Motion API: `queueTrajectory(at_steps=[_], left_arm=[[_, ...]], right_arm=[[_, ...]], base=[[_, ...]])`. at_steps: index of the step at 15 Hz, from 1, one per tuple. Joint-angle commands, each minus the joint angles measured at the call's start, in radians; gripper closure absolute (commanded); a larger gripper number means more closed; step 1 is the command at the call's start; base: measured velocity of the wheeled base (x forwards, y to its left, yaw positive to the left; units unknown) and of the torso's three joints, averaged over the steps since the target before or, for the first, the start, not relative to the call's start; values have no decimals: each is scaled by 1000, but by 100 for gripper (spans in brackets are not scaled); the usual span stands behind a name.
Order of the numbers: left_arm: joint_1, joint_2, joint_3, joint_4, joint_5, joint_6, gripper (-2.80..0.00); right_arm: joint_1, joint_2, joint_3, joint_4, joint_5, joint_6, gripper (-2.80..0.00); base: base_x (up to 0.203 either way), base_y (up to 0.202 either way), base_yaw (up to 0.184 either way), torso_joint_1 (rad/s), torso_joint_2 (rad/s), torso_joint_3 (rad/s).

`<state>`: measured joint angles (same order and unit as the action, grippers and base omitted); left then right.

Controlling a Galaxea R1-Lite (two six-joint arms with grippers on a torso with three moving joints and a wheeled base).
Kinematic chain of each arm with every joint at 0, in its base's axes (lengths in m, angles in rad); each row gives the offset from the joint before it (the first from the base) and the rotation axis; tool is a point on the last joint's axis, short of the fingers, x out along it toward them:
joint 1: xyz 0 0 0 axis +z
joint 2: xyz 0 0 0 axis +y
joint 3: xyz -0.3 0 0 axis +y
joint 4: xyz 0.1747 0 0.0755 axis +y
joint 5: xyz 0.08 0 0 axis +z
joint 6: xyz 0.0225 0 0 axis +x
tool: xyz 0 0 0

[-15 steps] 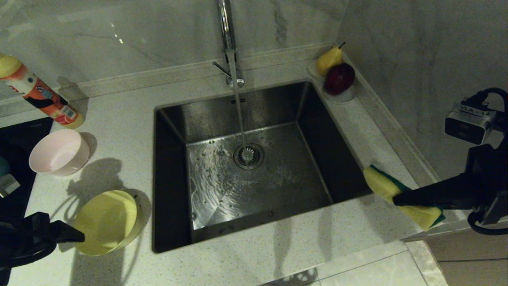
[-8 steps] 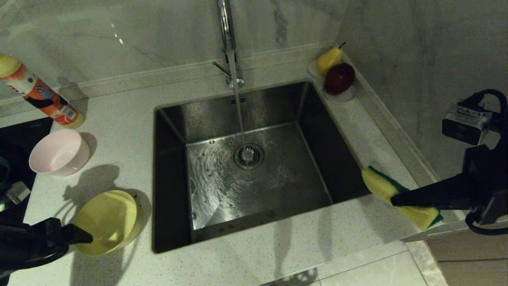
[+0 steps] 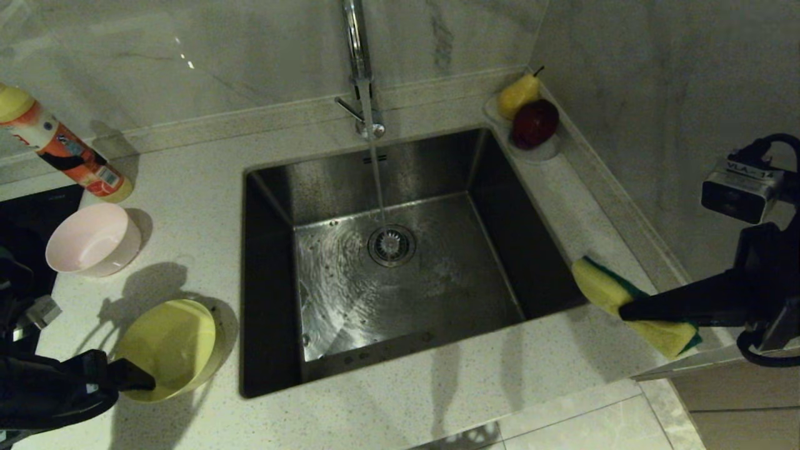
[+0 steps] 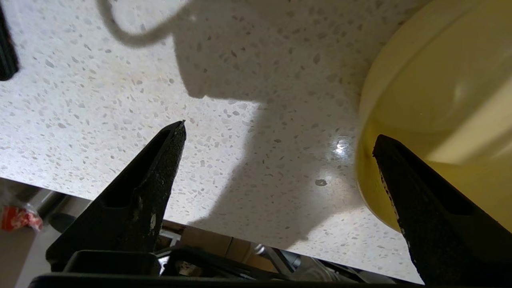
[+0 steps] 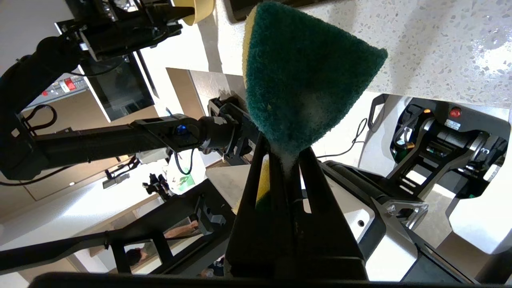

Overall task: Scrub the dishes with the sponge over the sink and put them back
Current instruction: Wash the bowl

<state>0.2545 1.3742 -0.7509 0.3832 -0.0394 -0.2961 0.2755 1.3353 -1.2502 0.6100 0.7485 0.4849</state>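
Yellow plastic marks the job in hand: the yellow bowl (image 3: 167, 348) sits on the speckled worktop (image 3: 187, 206) left of the sink (image 3: 387, 262), and the left gripper (image 3: 140, 379) is at its near rim with its fingers spread wide and nothing between them. In the left wrist view one finger (image 4: 416, 192) lies over the bowl's edge while the other (image 4: 152, 176) stands over bare worktop, so the rim looks bracketed but not yet pinched.

The likely trouble is the grip itself. The wall is thin, curved and smooth; if the fingers close off-centre, the bowl may tip, skate away across the worktop or slide out once lifted. It also sits near the front edge, so a push that way could send it off.

The right gripper (image 3: 625, 310) waits by the sink's right corner, clamped tight on the sponge (image 3: 631, 307), yellow foam up in the head view and green face toward the wrist camera. Water runs from the tap (image 3: 359, 69) into the drain (image 3: 391, 245).

The pink bowl (image 3: 94, 239) stands further back on the left, near a spray bottle (image 3: 62, 150) and the black cooktop (image 3: 37, 212). A pear (image 3: 517, 94) and a dark red fruit (image 3: 535, 123) rest on a small dish in the far right corner. No blue bowl is in sight. Nothing stands between the yellow bowl and the sink.
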Motion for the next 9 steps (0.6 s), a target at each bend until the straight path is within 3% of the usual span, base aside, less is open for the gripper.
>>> queueTrajectory(at_steps=[1,7,8,9], left_arm=[[0,18,2,1,1,-14,-280],[0,29,11,-23,2,-29,-280],[0,37,11,-26,4,-37,0],[0,45,11,-32,6,-38,0]], right_arm=[[-1,-20,8,5,4,3,0],[-2,-31,12,13,5,2,0],[-2,-34,12,13,4,1,0],[-2,-36,12,13,5,1,0]], base=[[0,0,0,0,0,0],[0,0,0,0,0,0],[0,0,0,0,0,0],[0,0,0,0,0,0]])
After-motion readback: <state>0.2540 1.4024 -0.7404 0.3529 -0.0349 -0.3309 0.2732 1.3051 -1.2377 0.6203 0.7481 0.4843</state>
